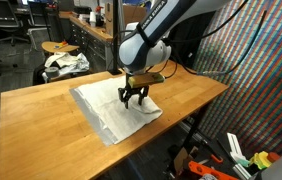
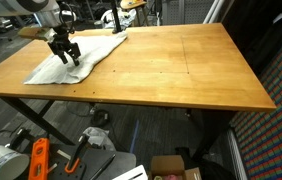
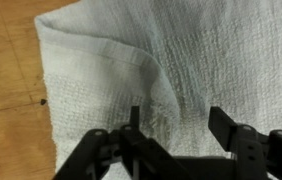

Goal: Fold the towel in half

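Observation:
A white towel (image 1: 113, 108) lies spread on the wooden table (image 1: 41, 105). It shows in both exterior views (image 2: 76, 55). My gripper (image 1: 133, 100) hangs just above the towel, close to its edge, and shows from the side in an exterior view (image 2: 65, 52). In the wrist view the towel (image 3: 211, 50) fills most of the frame, with a raised crease running down to my gripper (image 3: 176, 125). The fingers are apart with cloth between them, not clamped.
The table's bare wood (image 2: 181, 70) stretches wide beside the towel. A stool with crumpled cloth (image 1: 66, 62) stands behind the table. Tools and boxes (image 2: 41, 160) lie beside the table. A mesh screen (image 1: 266, 70) stands at one side.

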You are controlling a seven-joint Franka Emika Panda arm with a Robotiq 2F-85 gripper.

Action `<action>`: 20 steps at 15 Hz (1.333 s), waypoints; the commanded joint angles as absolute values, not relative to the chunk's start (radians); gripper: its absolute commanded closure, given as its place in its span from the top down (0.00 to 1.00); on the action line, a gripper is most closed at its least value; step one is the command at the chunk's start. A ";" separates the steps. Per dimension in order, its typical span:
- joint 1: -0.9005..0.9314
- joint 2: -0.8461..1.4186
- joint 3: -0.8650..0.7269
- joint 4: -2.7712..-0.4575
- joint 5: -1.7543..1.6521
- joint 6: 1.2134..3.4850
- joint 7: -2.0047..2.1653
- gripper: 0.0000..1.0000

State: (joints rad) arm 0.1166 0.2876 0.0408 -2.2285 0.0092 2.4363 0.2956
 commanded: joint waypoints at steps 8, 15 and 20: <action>0.108 0.310 0.004 -2.181 -0.010 2.393 0.295 0.11; 0.073 0.207 0.020 -2.192 0.057 2.352 0.237 0.17; 0.065 0.154 0.020 -2.196 0.070 2.292 0.199 0.42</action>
